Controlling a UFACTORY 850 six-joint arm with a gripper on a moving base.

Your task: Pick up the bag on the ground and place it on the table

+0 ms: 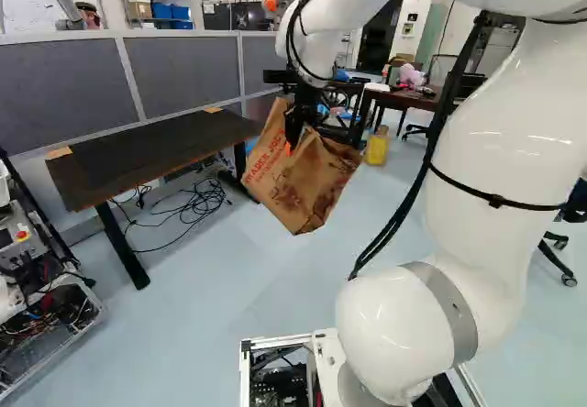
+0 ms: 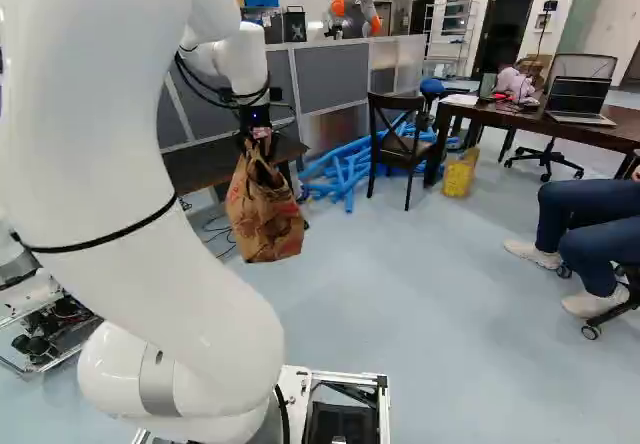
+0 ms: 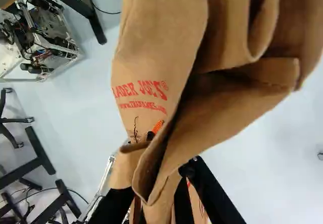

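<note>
Fingertips of the pincer [image 1: 292, 139]: largely hidden. In the wrist view folded brown paper covers most of them; one strip of orange pad [image 3: 158, 127] shows at a crease. The bag's far side and inside bottom cannot be seen, and its upper part runs out of the wrist view ahead of the pincer. In the right base view the arm [image 2: 150, 214] hides part of the table.

Pincer: closed on the paper bag [image 1: 298, 190], a finger to either side of a bunched fold; the exact gap is covered by paper. The bag hangs below the pincer, creased and tilted, clear of the floor [image 1: 229, 306]. Dark staining shows on one face.

The table [image 1: 147, 150] stands beside the pincer, to its left in the left base view, its top lower than the pincer. Cables [image 1: 197, 207] lie on the floor beneath and beside the table.
</note>
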